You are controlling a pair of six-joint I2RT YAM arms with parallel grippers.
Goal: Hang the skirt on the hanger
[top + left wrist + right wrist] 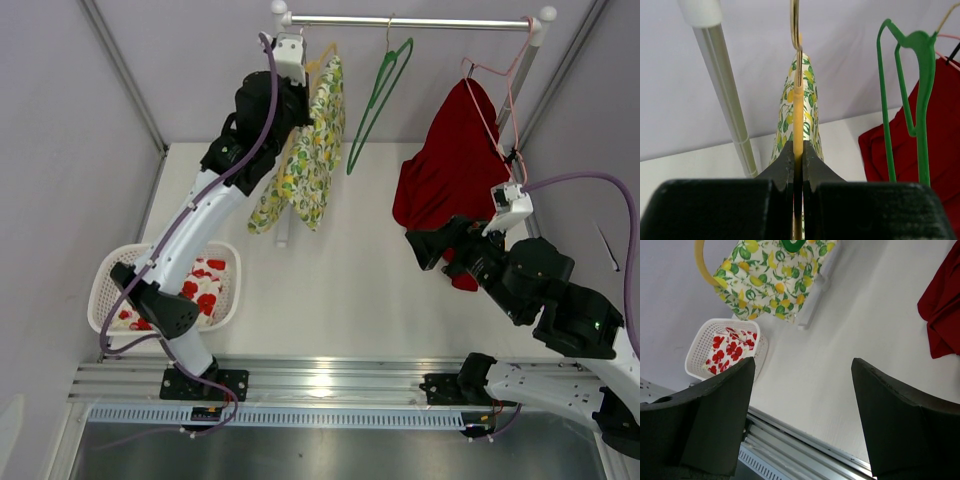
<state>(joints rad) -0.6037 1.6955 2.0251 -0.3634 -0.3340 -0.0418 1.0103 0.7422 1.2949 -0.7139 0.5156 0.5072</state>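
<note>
The lemon-print skirt hangs on a yellow hanger, held up at the left end of the rail. The hook sits a little below the rail. My left gripper is shut on the hanger's neck. In the left wrist view the jaws pinch the yellow stem, and the skirt drapes behind it. My right gripper hovers open and empty at the right, high above the table beside a red garment. Its wrist view shows the skirt far off, beyond the wide fingers.
An empty green hanger hangs mid-rail. A red garment hangs on a pink hanger at the right end. A white basket with red-flowered cloth sits at the left. The rack's post stands close to the left gripper.
</note>
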